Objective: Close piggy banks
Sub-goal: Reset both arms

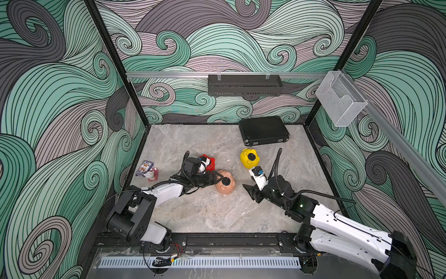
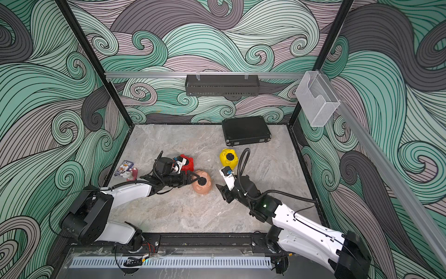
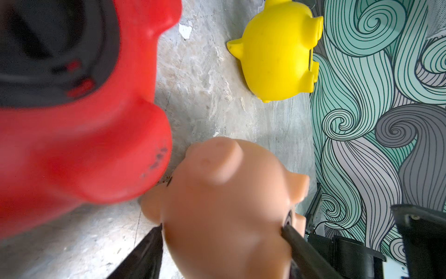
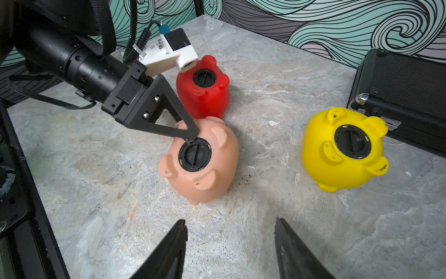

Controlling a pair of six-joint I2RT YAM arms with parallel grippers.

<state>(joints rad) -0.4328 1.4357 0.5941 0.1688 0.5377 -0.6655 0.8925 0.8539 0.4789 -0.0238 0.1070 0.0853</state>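
Three piggy banks lie belly-up on the marble table, each with a black round plug in its belly hole. My left gripper [image 1: 218, 180] [image 3: 222, 229] is shut on the peach-pink piggy bank [image 1: 225, 188] [image 4: 205, 174]. Its fingers [image 3: 154, 239] press both flanks, and one tip rests at the rim of the plug [image 4: 195, 154]. The red piggy bank [image 1: 210, 163] [image 4: 205, 96] stands just behind it, touching it. The yellow piggy bank [image 1: 248, 158] [image 4: 342, 154] sits apart to the right. My right gripper [image 1: 249, 190] [image 4: 230, 224] is open and holds nothing, well above the table beside the peach-pink piggy bank.
A black rectangular case [image 1: 263, 130] lies at the back right, close behind the yellow piggy bank. A card box [image 1: 144, 168] and a small pink and white item [image 1: 153, 174] sit at the left edge. A black basket [image 1: 243, 84] and a clear holder [image 1: 340, 99] hang on the walls.
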